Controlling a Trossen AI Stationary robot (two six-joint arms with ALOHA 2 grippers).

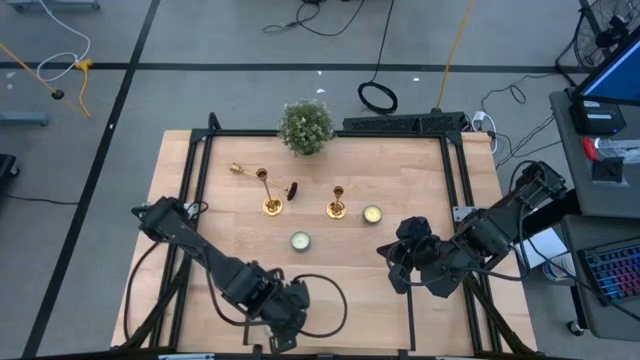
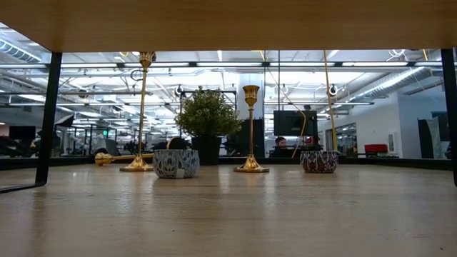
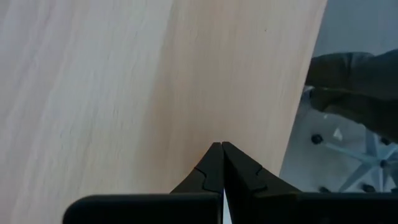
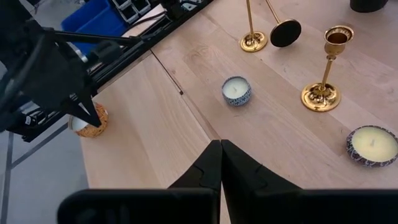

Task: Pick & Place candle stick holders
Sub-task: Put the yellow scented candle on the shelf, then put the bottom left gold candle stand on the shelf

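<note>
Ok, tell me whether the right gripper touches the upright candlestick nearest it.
Apart. The high view shows bare table between the right gripper and the candlestick.

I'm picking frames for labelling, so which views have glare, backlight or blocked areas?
Low view: bright ceiling lights behind, but the plant's green leaves still show, and a blurred wooden edge blocks the top. High view: evenly lit, soft shadows. Right wrist view: the standing candle stick holder shows bright glints. Left wrist view: mostly bare table, with the floor and a chair base past its edge on the right.

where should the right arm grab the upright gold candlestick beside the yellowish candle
Grip the thin stem of the candlestick from the side, fingers level. It stands upright on a wide flared base, so the stem is the narrow part. Come from the near side; the candle sits to its right.
</note>
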